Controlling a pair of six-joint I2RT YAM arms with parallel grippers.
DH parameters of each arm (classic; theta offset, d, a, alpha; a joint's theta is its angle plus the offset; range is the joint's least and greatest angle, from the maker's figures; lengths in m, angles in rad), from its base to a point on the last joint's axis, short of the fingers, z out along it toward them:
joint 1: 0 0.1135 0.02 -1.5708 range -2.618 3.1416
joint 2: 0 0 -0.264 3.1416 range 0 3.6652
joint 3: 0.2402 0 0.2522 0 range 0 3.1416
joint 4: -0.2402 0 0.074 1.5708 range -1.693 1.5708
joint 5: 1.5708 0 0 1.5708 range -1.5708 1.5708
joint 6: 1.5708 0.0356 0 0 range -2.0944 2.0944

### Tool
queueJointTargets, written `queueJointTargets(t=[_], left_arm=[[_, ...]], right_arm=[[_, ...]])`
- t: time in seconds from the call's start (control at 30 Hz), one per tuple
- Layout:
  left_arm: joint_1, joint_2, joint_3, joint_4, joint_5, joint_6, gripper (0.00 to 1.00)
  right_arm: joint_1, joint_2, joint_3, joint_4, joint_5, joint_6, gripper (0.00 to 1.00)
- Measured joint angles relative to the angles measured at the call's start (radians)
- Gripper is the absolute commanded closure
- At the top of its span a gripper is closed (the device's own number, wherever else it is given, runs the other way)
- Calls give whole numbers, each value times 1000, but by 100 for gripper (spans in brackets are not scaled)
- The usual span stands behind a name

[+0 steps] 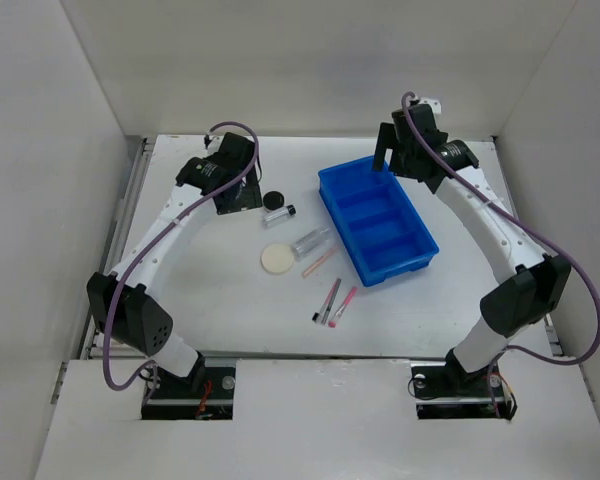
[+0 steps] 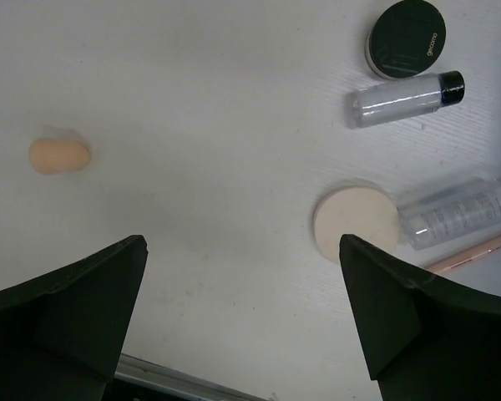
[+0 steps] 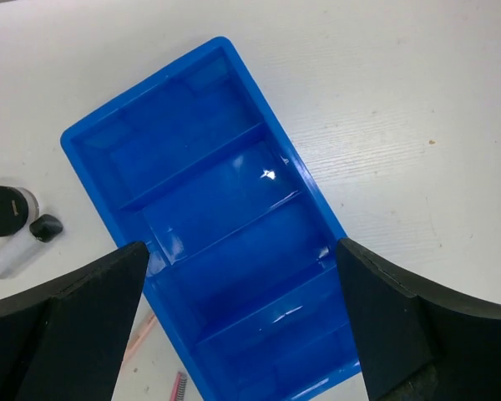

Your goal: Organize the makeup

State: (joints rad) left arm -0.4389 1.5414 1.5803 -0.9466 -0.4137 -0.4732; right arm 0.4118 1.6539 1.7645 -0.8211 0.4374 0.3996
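The left pincer [image 2: 242, 246] hangs released over the table's far-left part, holding nothing. A sensible first pick looks like the black round compact [image 1: 274, 199] or the black-capped tube [image 1: 280, 212] just beside it: come straight down and straddle one piece only. Toward the table's middle lie the cream puff [image 1: 277, 259], the clear case [image 1: 312, 241] and the pencils [image 1: 327, 300], all outside the blue tray [image 1: 378, 222], whose compartments are bare. The right pincer [image 3: 240, 246] hovers spread wide over the tray's far end.
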Motion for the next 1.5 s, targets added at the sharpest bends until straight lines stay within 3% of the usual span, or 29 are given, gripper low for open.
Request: queueJointTargets(t=[0.37, 0.5, 0.6, 0.87, 0.97, 1.1, 1.3, 1.43, 1.5], left_arm=[[0, -3, -1, 0, -15, -50, 0], [2, -1, -46, 27, -43, -135, 0], [21, 39, -68, 9, -72, -249, 7], [254, 204, -69, -49, -92, -515, 11], [333, 218, -85, -50, -89, -599, 20], [421, 218, -117, -23, -74, -648, 20], [575, 259, -166, 24, -54, -671, 10], [604, 283, -178, 40, -69, -673, 1], [612, 283, -187, 42, -75, -666, 1]], right_arm=[[0, -1, -3, 2, 16, 24, 0], [0, -27, -62, 26, 12, 26, 0], [0, -47, -93, 29, 0, 26, 0], [0, -72, -112, 44, -36, 13, 0], [0, -72, -112, 45, -57, -5, 0], [0, -76, -112, 45, -100, -40, 0], [0, -90, -111, 43, -139, -71, 0], [0, -90, -105, 40, -160, -79, 0], [0, -90, -105, 39, -174, -81, 0]])
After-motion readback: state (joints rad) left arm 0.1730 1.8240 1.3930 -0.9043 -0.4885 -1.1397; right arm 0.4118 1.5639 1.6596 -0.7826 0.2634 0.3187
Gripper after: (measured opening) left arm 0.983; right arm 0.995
